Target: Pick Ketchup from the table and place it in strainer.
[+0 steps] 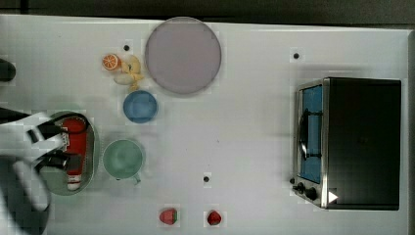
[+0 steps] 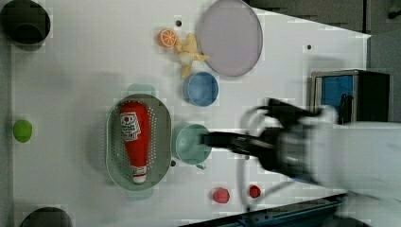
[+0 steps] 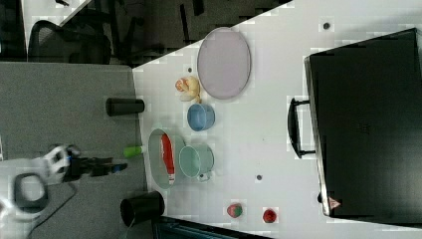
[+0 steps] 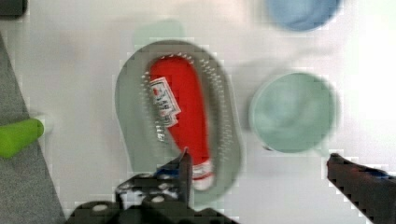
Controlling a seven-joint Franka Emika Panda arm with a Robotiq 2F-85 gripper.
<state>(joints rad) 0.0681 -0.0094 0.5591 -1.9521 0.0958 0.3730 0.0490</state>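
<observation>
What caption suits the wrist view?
Red ketchup squeeze bottle lying inside pale green oval strainer, open hand above.

grey plate [image 1: 183, 55]; blue bowl [image 1: 140, 106], green cup [image 1: 123, 158], two strawberries [image 1: 168, 216]

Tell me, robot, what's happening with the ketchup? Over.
Gripper open, empty, above the strainer. Ketchup lying inside the strainer, released. Green cup sits beside it, not in the way.

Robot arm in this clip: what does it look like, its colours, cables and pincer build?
The arm has white casing that ends in a black wrist section. A black cable loops off it in the left view. The pincer has two dark, blocky fingers with small blue patches near their tips.
</observation>
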